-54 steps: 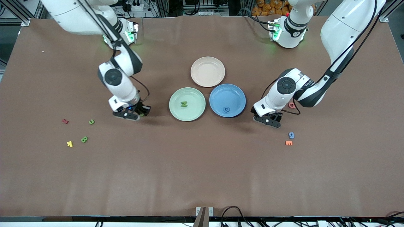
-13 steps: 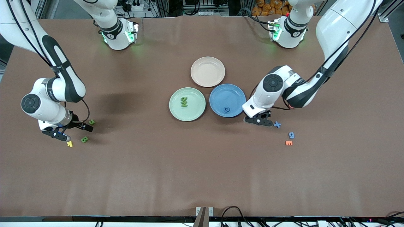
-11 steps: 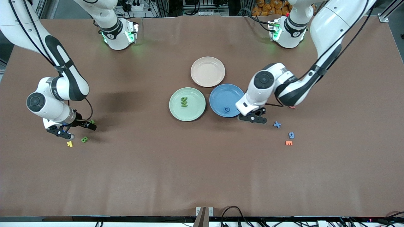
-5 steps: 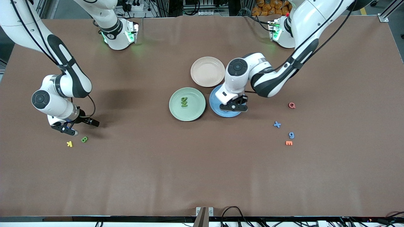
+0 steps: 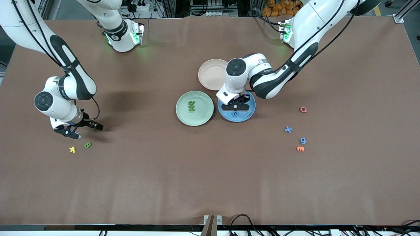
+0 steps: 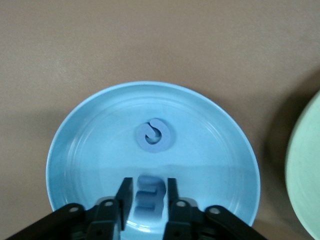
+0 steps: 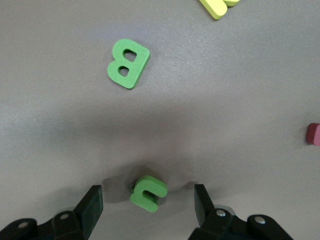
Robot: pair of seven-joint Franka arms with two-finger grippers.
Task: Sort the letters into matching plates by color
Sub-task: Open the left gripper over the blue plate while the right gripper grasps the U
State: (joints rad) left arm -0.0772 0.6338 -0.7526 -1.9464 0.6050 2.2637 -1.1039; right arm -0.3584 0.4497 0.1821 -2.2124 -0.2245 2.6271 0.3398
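Observation:
My left gripper (image 5: pixel 234 106) hangs low over the blue plate (image 5: pixel 250 113). A blue E (image 6: pixel 149 197) sits between its fingers with a thin gap on each side, so the jaws are open. A blue C (image 5: pixel 235 114) lies in that plate, also seen from the left wrist (image 6: pixel 154 136). The mint green plate (image 5: pixel 183 115) holds two green letters (image 5: pixel 191 106). My right gripper (image 5: pixel 82 131) is open at table level, straddling a small green letter (image 7: pixel 148 192). A green B (image 5: pixel 87 144) lies nearer the front camera. A blue X (image 5: pixel 288 129) and blue g (image 5: pixel 303 140) lie loose.
A pinkish-beige plate (image 5: pixel 210 75) stands beside the two plates, partly under the left arm. A yellow K (image 5: pixel 72 149) lies next to the green B. A red Q (image 5: pixel 303 109) and an orange m (image 5: pixel 300 148) lie near the blue letters. A red letter (image 7: pixel 314 134) lies near the right gripper.
My left arm has carried the blue E from beside the X to over the blue plate and its jaws have parted. My right gripper has settled around the small green letter.

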